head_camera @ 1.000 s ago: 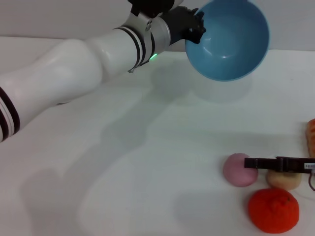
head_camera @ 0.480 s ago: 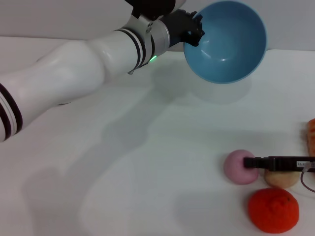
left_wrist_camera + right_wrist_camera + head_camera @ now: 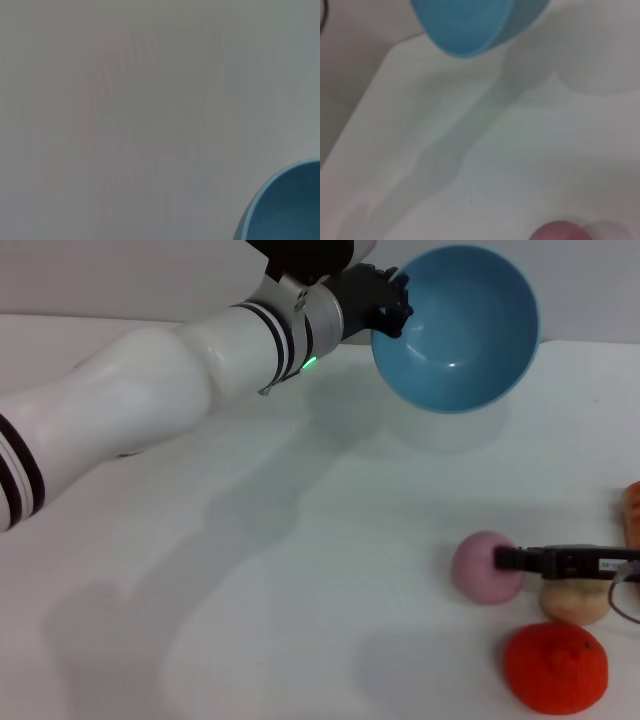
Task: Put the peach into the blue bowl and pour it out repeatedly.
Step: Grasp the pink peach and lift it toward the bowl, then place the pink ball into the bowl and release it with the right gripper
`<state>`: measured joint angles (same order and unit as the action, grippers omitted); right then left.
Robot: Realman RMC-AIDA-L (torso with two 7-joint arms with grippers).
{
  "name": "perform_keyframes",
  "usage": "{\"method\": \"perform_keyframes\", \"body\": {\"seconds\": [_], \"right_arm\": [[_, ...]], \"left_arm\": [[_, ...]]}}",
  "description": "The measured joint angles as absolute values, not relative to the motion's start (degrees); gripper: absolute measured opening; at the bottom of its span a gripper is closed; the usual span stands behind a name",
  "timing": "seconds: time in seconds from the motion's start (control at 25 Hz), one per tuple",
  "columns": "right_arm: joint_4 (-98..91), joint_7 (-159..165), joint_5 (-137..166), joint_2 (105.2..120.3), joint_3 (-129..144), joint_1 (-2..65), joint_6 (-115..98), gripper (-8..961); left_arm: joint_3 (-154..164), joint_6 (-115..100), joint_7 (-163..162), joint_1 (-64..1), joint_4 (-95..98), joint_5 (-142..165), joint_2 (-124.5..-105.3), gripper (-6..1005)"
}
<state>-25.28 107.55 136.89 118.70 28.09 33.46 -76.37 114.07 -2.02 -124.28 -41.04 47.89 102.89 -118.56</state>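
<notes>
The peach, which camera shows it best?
The head view: the whole peach lies on the table, the right pincer at its side. The right wrist view catches only its top edge; the left wrist view shows none.

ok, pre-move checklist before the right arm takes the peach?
1. Blue bowl held aloft and tilted by left pincer: ok.
2. Bowl empty: ok.
3. Peach on the table: ok.
4. Right pincer at the peach: ok.
5. Right pincer closed on the peach: ok.
6. Room around the peach: not ok, cream ball and red-orange fruit sit close beside it.
</notes>
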Motion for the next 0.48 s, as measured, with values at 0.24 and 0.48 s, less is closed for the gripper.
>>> {"method": "perform_keyframes", "body": {"seconds": [0.24, 0.48], "right_arm": [[-36.4, 107.7, 129.3, 118.57, 27.9, 28.8, -86.4, 40], [-50.9, 110.5, 121.4, 118.71, 24.8, 25.0, -98.2, 40]], "left_arm": [[113.0, -8.6, -124.2, -42.3, 47.4, 103.5, -118.24, -2], [107.3, -20.2, -127.4, -45.0, 45.5, 109.2, -118.22, -2]]}}
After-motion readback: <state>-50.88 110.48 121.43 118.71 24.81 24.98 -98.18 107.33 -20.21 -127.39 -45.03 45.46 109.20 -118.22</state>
